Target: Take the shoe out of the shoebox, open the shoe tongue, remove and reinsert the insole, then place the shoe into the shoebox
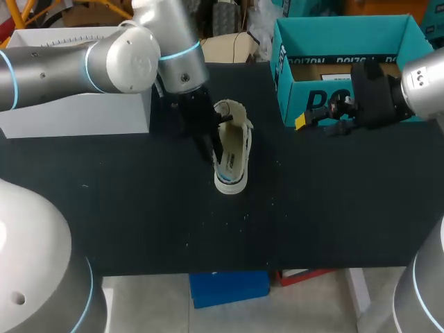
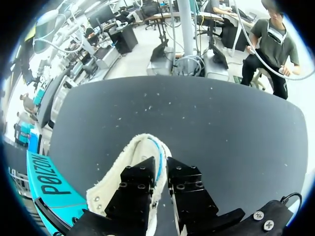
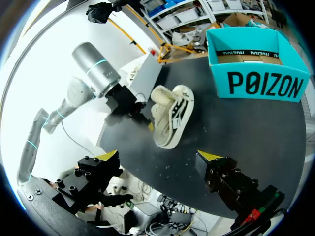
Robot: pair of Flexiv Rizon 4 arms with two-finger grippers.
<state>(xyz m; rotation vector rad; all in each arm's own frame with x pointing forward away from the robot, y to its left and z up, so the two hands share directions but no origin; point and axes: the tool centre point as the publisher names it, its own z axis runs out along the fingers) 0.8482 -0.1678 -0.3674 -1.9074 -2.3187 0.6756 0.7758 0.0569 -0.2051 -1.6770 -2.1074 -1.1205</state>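
2 arms, left arm and right arm: silver-grey cylindrical links, light-blue joint rings.
Left gripper: black blocky fingers, recessed screw holes, 2 silver screws, thin black cable.
Right gripper: black, yellow tips.

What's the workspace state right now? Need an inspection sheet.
Surface: black table, scattered pale specks.
Job's things: white shoe upright mid-table; teal shoebox open, right rear.
Clutter: white box, left rear.
Grippers: left gripper shut on the shoe's rim; right gripper open, above the table before the shoebox.
Cables: thin black cable by the left gripper's mount; none seen on the table.
Surroundings: lab with desks, shelves, a seated person.
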